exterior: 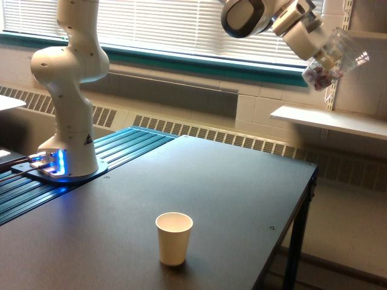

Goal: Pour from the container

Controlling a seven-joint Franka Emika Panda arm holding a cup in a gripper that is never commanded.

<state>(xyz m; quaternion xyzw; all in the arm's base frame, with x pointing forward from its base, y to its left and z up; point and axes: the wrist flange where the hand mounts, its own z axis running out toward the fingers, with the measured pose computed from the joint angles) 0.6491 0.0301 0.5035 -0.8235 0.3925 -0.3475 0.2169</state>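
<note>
Exterior view: white robot arm rises from base at view's left, elbow reaching across top of frame. Gripper at upper right, high above table, clamped on clear plastic cup. Cup tilted, rim pointing up toward view's right, small pink, red and white pieces gathered in lower end. Dark table below. Cream paper cup stands upright near table's front edge, well apart from gripper. Window blinds behind
</note>
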